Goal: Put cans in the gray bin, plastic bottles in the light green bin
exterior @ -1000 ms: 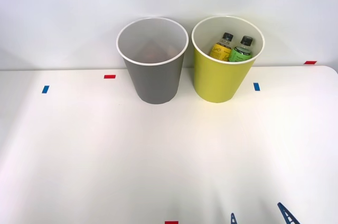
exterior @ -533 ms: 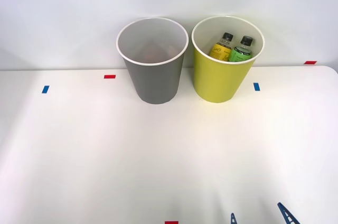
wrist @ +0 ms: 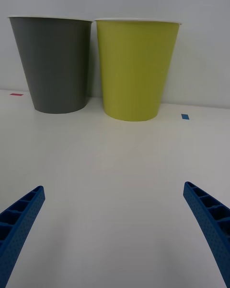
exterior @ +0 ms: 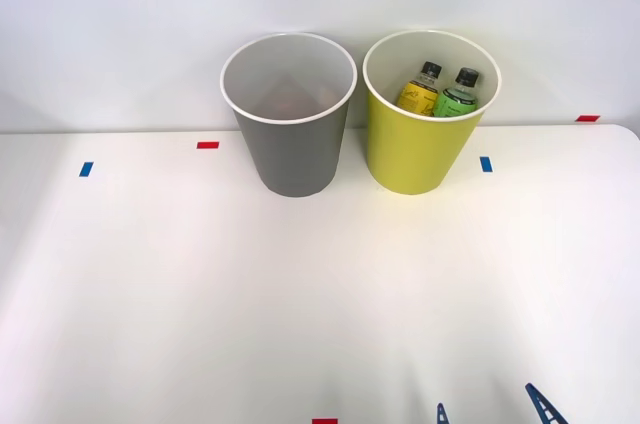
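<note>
1. Nearest the robot, the right gripper (wrist: 115, 230) sits low over the desk (exterior: 300, 294), its blue ribbed fingers (wrist: 19, 216) spread wide apart with nothing between them; in the front view just the fingertips (exterior: 543, 406) poke in at the near edge, right of centre.
2. A red tape mark (exterior: 324, 421) lies on the near desk edge, just left of those tips.
3. Ahead of the gripper stretches a broad band of bare white desk, open on both sides.
4. Further on, a blue tape mark (exterior: 86, 169) lies far left and another blue mark (exterior: 486, 164) lies just right of the bins.
5. At the far edge, the gray bin (exterior: 291, 144) stands upright on the left and the light green bin (exterior: 420, 149) just beside it on the right, a narrow gap between their walls.
6. The plastic bottles (exterior: 440, 92) stand side by side inside the light green bin, yellow label left, green label right, black caps below the white rim.
7. A red mark (exterior: 207, 145) lies left of the gray bin.
</note>
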You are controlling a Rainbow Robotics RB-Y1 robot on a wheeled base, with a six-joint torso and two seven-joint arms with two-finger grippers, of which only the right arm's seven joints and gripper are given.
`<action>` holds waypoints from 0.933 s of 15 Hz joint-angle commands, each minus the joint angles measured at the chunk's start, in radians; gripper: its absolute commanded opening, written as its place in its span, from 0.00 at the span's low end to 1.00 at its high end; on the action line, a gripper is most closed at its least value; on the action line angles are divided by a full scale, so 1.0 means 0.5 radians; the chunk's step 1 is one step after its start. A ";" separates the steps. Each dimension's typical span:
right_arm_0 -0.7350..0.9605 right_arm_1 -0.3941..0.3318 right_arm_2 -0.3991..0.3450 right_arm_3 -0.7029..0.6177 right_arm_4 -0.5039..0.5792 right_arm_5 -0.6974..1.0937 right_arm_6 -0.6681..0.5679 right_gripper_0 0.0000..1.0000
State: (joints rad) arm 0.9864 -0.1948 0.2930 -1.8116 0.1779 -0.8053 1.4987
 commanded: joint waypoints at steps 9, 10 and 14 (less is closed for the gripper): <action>0.000 0.000 0.000 0.000 0.000 0.000 0.000 1.00; 0.000 0.000 0.000 0.000 0.000 0.000 0.000 1.00; 0.000 0.000 0.000 0.000 0.000 0.000 0.000 1.00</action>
State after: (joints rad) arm 0.9864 -0.1948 0.2930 -1.8116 0.1779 -0.8053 1.4987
